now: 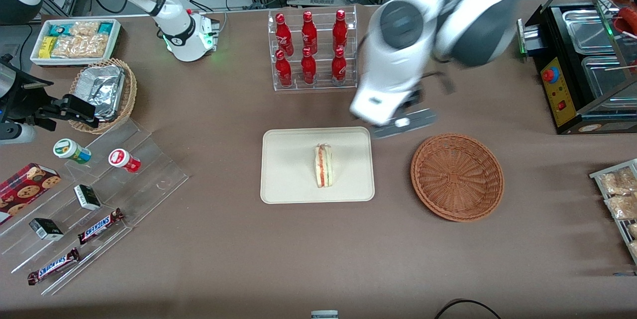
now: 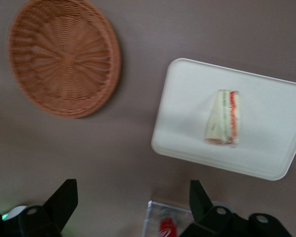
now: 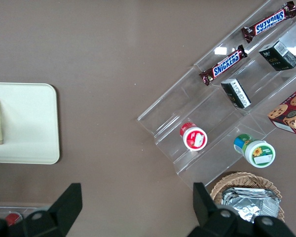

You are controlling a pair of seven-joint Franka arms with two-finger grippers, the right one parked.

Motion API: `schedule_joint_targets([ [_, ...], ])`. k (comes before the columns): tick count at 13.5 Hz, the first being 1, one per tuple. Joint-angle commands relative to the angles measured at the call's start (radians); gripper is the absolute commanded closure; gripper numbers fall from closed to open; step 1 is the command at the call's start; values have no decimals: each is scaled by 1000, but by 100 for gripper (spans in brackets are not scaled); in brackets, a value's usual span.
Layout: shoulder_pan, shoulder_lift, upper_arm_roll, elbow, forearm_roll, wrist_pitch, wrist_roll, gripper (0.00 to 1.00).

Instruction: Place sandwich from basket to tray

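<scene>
Brown matte surface [image 1: 224, 239]: sandwich [image 1: 324, 165] wedge lies on smooth cream tray [image 1: 278, 179], woven basket [image 1: 457, 176] at its 3 o'clock; my hand [image 2: 133, 200] hovers spread open.

The front view looks down on the whole table [image 1: 224, 259] from high. The left wrist view looks down past its gripper [image 2: 133, 200], whose fingers [image 2: 64, 197] stand apart. Both share the tray [image 1: 283, 179] and the basket [image 1: 457, 177].

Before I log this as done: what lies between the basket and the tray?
Only bare brown tablecloth separates basket and tray, in front and left wrist views; the open hand hangs above.
</scene>
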Motion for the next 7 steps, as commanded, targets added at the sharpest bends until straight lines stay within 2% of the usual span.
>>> schedule_joint_targets([
  [1,86,-159,-4,-92,1,-65,73,0],
  [4,190,-339,-2,-248,7,-70,247,0],
  [7,308,-446,-2,-333,9,-70,388,0],
])
